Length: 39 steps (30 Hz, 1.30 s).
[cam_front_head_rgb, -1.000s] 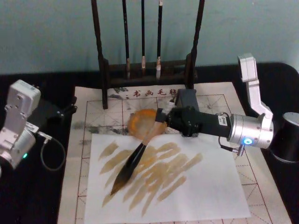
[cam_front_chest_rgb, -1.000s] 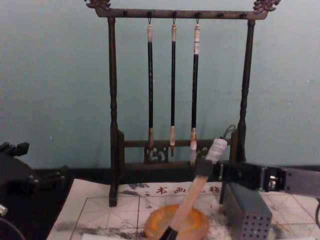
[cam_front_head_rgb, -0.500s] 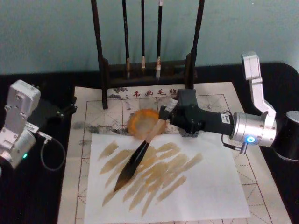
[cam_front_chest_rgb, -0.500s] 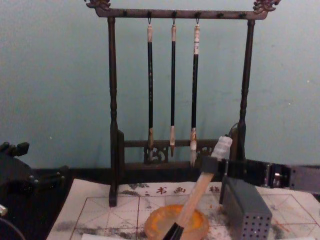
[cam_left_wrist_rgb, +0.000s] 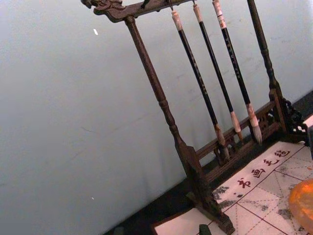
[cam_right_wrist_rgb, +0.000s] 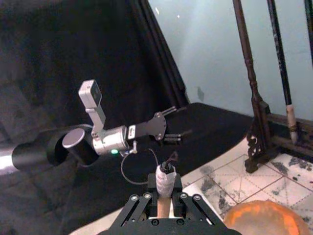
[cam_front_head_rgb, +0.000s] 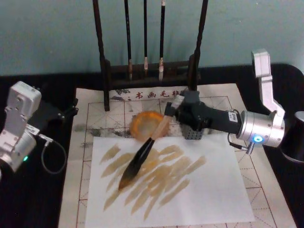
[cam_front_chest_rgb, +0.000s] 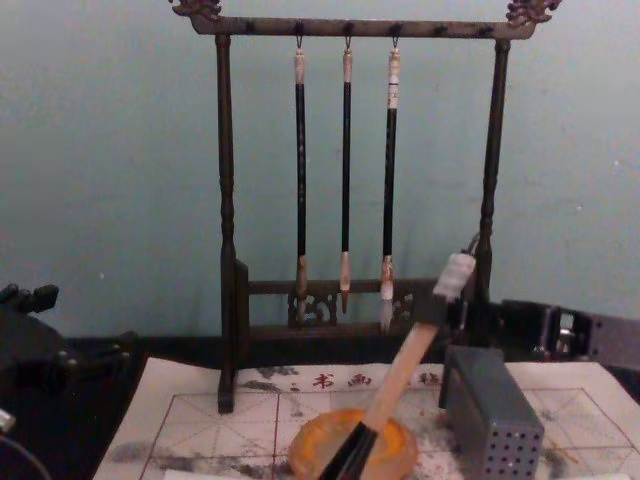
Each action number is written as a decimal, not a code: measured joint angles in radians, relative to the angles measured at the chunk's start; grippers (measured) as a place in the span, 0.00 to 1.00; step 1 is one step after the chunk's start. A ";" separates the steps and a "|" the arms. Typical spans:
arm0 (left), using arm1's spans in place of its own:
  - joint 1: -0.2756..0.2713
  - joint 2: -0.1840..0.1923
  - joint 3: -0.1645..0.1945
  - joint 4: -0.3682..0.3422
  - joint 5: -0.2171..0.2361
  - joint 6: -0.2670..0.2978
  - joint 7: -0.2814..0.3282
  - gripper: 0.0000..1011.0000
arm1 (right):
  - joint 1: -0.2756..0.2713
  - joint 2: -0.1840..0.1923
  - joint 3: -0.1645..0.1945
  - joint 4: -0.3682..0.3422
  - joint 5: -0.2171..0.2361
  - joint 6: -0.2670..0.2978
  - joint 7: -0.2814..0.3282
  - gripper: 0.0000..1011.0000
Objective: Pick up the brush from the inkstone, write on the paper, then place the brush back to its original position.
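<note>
Right gripper (cam_front_head_rgb: 174, 106) pinches the brush (cam_front_head_rgb: 142, 153) at its white-wrapped top. The brush's long axis slants down toward the robot's left, handle crossing the inkstone (cam_front_head_rgb: 141, 121), dark tip over the paper (cam_front_head_rgb: 213, 190). Left gripper (cam_right_wrist_rgb: 174, 123), fingers apart, sits parked well away.

Light flat, diffuse, a bit dim. Pale teal wall (cam_front_chest_rgb: 110, 150) evenly lit, no hotspots. White sheet with brown strokes (cam_front_head_rgb: 213, 190) is brightest in head view, not clipped. Black tabletop (cam_front_head_rgb: 33, 204) swallows detail. Blue status light (cam_front_head_rgb: 257, 139) glows on right arm. All views slightly soft; in right wrist view the orange-rimmed inkstone is blurred.
</note>
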 joint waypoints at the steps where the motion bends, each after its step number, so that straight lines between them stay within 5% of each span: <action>1: 0.000 0.000 0.000 0.000 0.000 0.000 0.000 0.99 | -0.001 0.000 0.002 -0.001 0.003 0.000 0.000 0.18; 24: 0.000 0.000 0.000 0.000 0.000 0.000 0.000 0.99 | -0.019 -0.007 0.029 -0.013 0.053 0.000 -0.031 0.18; 39: 0.000 0.000 0.000 0.000 0.000 0.000 0.000 0.99 | -0.059 -0.042 0.085 -0.021 0.103 0.008 -0.198 0.18</action>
